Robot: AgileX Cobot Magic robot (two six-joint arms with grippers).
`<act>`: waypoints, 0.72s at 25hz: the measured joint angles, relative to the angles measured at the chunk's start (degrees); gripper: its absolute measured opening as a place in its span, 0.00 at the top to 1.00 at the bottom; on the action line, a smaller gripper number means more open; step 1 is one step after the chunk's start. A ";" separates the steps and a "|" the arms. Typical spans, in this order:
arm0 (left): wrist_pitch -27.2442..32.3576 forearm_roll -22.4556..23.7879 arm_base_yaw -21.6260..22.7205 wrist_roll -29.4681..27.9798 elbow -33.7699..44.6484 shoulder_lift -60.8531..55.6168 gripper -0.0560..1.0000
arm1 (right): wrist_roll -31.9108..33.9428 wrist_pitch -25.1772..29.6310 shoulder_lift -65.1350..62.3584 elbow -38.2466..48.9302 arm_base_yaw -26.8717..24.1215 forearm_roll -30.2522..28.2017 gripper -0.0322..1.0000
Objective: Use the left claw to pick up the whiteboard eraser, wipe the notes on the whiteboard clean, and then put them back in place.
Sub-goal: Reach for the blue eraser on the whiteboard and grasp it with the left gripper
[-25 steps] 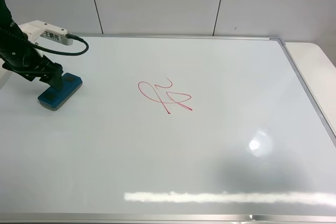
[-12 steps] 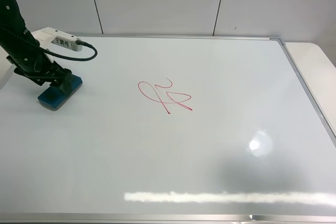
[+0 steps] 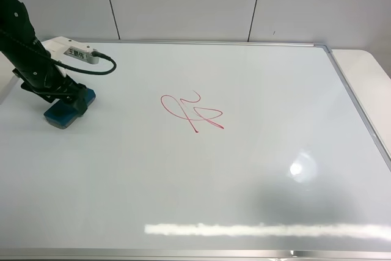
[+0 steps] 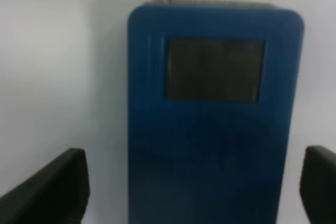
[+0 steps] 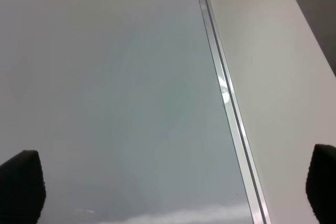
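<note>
Two black fingers (image 4: pixel 52 190) of the left claw (image 3: pixel 71 102) stand on either side of the eraser (image 4: pixel 212 129). They are spread, and a strip of bare white shows between each finger and the blue body. The claw is therefore released and grips nothing yet. The eraser lies flat near the left edge of the whiteboard (image 3: pixel 244 169), well apart from the red scribble (image 3: pixel 192 112) in the middle.

The gap looks narrower on one side than on the other. If the claw clenches from here, one finger would likely touch first and push or twist the eraser across the glossy surface, leaving a skewed hold. The fingers also sit toward one end of the block, with the dark patch lying beyond them. An off-centre hold could let the far end droop, so the felt meets the whiteboard unevenly and leaves red streaks. The wrist view is blurred, so I cannot tell how high the fingers are. If they are too high, they could pinch the rounded top edge and slip off. If they are too low, they could scrape the whiteboard.

The cable (image 3: pixel 91 68) looping from the white box (image 3: pixel 72 49) might drag during the sweep.

The right claw (image 5: pixel 173 184) hangs spread and empty over the frame (image 5: pixel 226 98) at the far side, so it seems little threat.
</note>
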 joint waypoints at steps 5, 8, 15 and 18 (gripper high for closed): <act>0.00 -0.19 0.00 0.00 0.00 0.83 0.19 | 0.00 0.00 0.00 0.00 0.00 0.00 0.01; -0.04 -0.19 0.00 0.00 0.00 0.98 0.19 | 0.00 0.00 0.00 0.00 0.00 0.00 0.01; -0.04 -0.72 0.00 0.00 0.00 0.98 0.27 | 0.00 0.00 0.00 0.00 0.00 0.00 0.01; 0.02 -0.95 0.00 -0.18 0.00 0.98 0.43 | 0.00 0.00 0.00 0.00 0.00 0.00 0.01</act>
